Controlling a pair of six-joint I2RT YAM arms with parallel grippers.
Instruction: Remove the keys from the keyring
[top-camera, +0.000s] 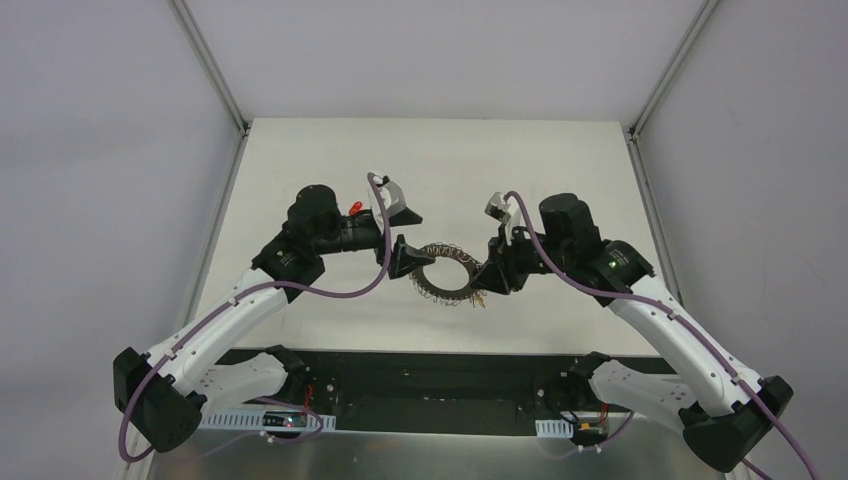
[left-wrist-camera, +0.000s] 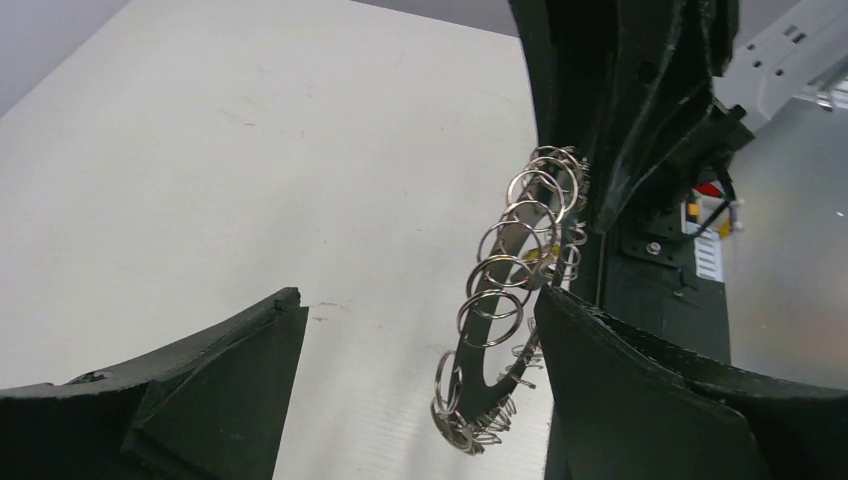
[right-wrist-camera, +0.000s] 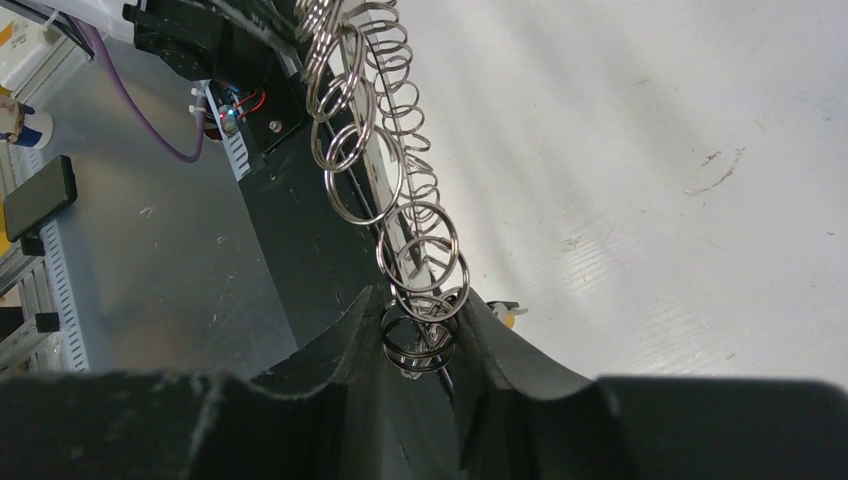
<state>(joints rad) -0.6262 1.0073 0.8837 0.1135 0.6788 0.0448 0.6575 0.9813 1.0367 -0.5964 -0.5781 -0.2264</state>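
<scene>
Worktop (top-camera: 300, 150) runs broad and white from the grippers to its far edge and out to both side edges. The near edge, with the dark base plate (top-camera: 420, 375) in front of it, lies close to the action. The keyring (top-camera: 447, 272) sits over the middle, nearer the near edge than the far one. The right gripper (top-camera: 490, 277) reaches in from the right side, arm bent at the elbow, its fingers (right-wrist-camera: 500, 350) pinched tight on the ring's right-hand rim among the wire loops. The left gripper (top-camera: 408, 240) comes in from the left, jaws spread wide and holding nothing. One finger (left-wrist-camera: 640, 390) stands just beside the ring's left rim, the other well off it. A yellow key (right-wrist-camera: 505, 313) peeps out by the right fingers. A small red piece (top-camera: 355, 209) lies on the far side of the left wrist.
</scene>
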